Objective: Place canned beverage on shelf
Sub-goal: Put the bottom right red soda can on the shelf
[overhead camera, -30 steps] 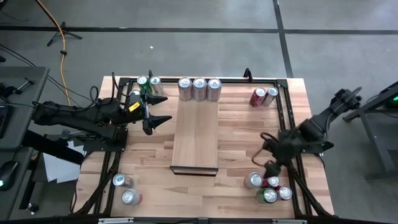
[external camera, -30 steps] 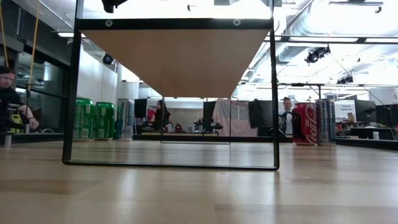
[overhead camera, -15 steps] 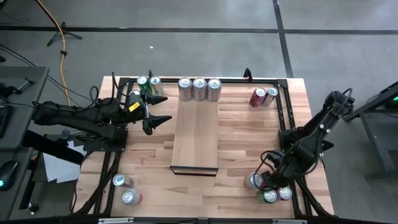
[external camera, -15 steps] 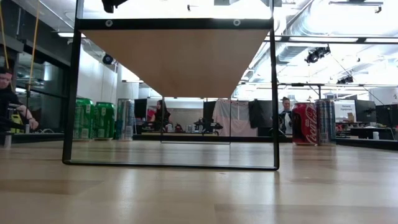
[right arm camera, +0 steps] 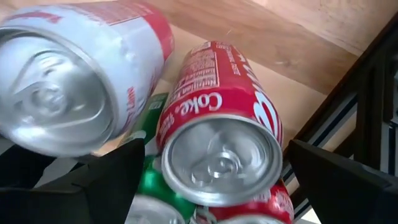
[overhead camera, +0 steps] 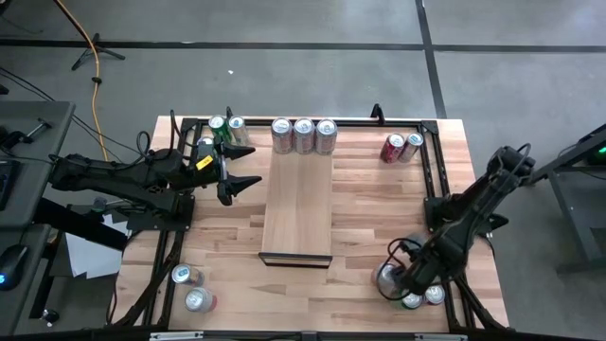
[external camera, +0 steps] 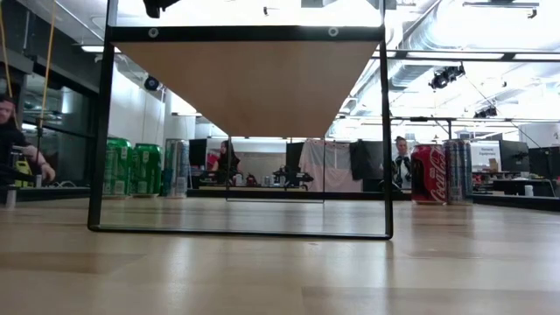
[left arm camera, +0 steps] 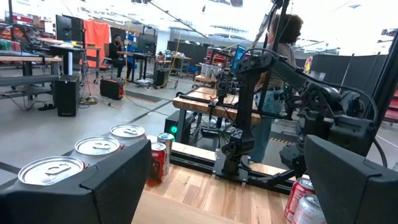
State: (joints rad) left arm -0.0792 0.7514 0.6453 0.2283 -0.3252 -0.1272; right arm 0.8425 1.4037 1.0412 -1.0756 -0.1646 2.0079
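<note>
Right end effector [overhead camera: 401, 275] over cans [overhead camera: 413, 287]

Right hand [overhead camera: 402, 279] reaches down low, fingers spread; left hand [overhead camera: 248, 180] waits, spread.

three cans [overhead camera: 303, 135] on shelf [overhead camera: 297, 213] (far end), shelf mid-table [overhead camera: 365, 208]

My right arm is covering most of the red can [overhead camera: 414, 280] in the high view. In my right wrist view the picture's edge is cropping the green can [right arm camera: 152, 193] and the white-and-red can [right arm camera: 74, 74]. In the low view the shelf [external camera: 245, 83] is running off the top.
</note>
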